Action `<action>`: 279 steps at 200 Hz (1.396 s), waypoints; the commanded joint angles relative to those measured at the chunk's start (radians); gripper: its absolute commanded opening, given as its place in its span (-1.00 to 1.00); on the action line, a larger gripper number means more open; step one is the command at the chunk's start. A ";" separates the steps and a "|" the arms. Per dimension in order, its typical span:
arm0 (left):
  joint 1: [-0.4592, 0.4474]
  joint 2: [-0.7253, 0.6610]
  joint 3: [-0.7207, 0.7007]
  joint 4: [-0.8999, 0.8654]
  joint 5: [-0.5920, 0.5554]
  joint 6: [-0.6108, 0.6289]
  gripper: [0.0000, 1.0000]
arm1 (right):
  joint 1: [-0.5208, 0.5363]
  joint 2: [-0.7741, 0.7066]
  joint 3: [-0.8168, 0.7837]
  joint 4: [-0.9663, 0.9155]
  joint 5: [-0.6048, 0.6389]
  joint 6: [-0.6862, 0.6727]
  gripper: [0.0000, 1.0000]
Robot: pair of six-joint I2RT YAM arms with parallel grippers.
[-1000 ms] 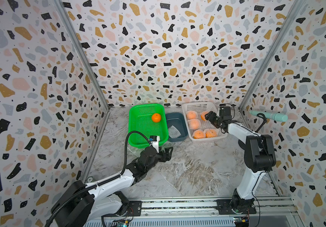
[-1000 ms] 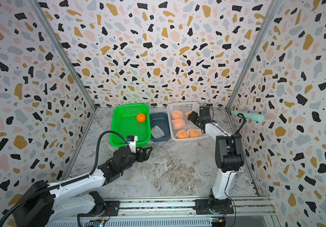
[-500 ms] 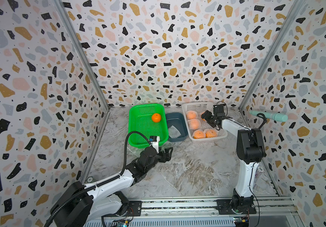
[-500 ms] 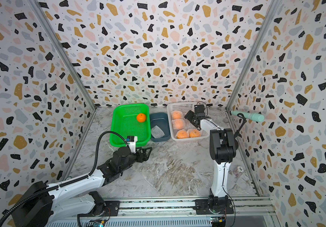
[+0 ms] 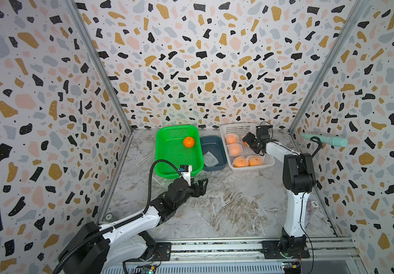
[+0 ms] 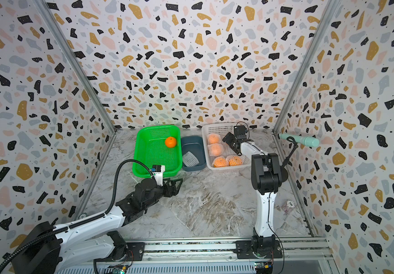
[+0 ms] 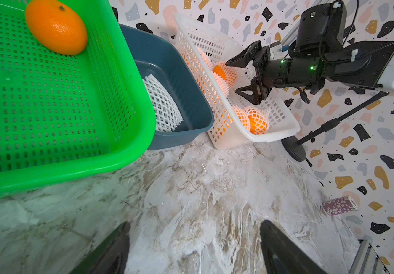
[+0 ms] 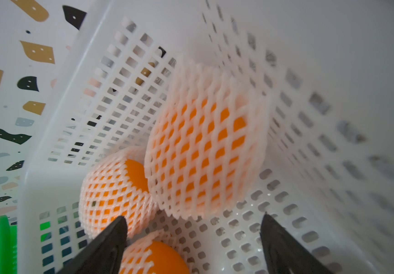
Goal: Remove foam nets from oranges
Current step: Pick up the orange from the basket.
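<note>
- The right gripper [image 7: 232,77] reaches down into the white basket [image 5: 253,167]. Its jaws are spread wide and hold nothing.
- Its fingers [image 8: 110,244] stand apart just short of the netted oranges [image 5: 235,149], touching none that can be seen.
- The netted oranges lie inside the white basket, each wrapped in white foam mesh. One leans against the basket's wall, right ahead of the right gripper.
- A blue tub [image 5: 215,142] stands just beside the white basket, with an empty foam net [image 5: 210,159] in it.
- The green basket [image 5: 157,154] sits beyond that tub from the white basket and holds one bare orange [image 5: 188,142].
- The left gripper [image 5: 203,186] is low over the bench [image 5: 227,208], well apart from the white basket, with its jaws spread and empty.
</note>
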 commanded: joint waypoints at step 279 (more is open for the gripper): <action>-0.004 -0.030 -0.036 0.013 -0.012 0.027 0.74 | 0.003 0.113 0.171 -0.071 0.087 0.017 0.71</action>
